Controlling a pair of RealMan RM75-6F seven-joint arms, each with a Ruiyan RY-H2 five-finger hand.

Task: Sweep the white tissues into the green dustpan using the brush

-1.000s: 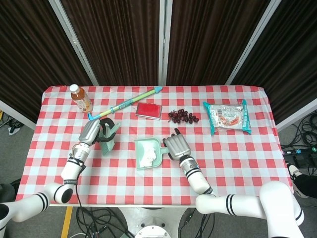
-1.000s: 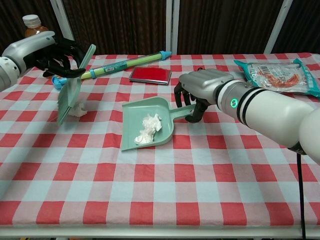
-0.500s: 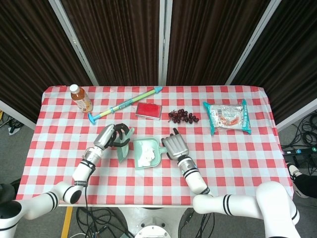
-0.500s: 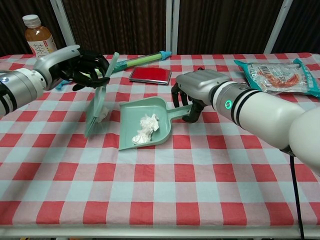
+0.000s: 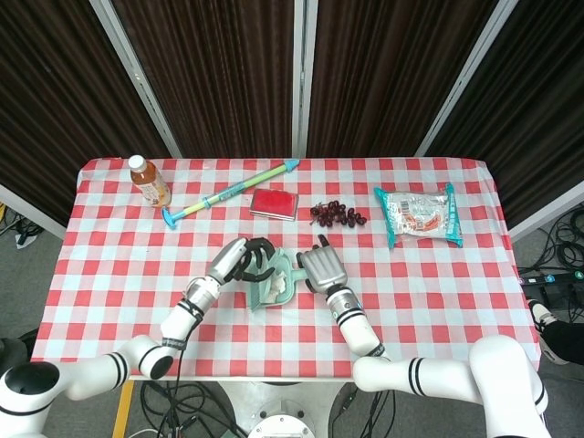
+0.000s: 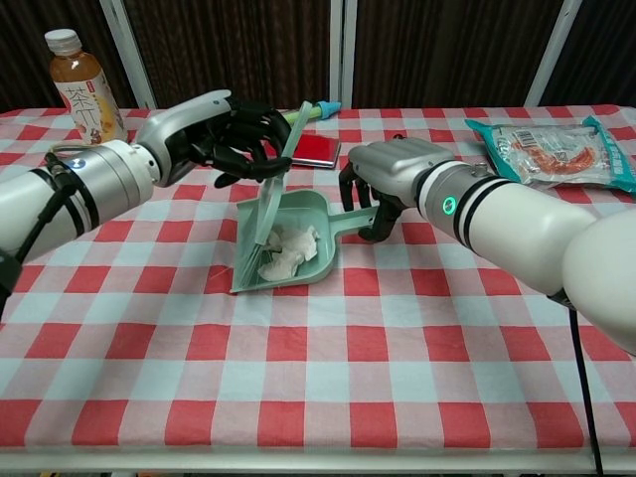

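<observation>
The green dustpan (image 6: 308,214) (image 5: 284,265) lies near the table's middle with white tissues (image 6: 286,250) (image 5: 271,292) inside it. My right hand (image 6: 390,179) (image 5: 319,269) grips the dustpan's handle. My left hand (image 6: 231,134) (image 5: 245,260) holds the pale green brush (image 6: 268,189); its bristle end stands at the pan's open left mouth, touching the tissues. In the head view the brush is mostly hidden by the left hand.
A tea bottle (image 6: 78,84) stands at the back left. Behind the pan lie a long green-and-blue stick (image 5: 228,194), a red wallet (image 5: 274,203), dark grapes (image 5: 336,214) and a snack bag (image 5: 420,214) at the right. The checkered tablecloth (image 6: 318,378) spreads in front.
My left hand has carried the brush rightward from the table's left to the pan's mouth, pushing a tissue in. The right hand has kept hold of the handle.
</observation>
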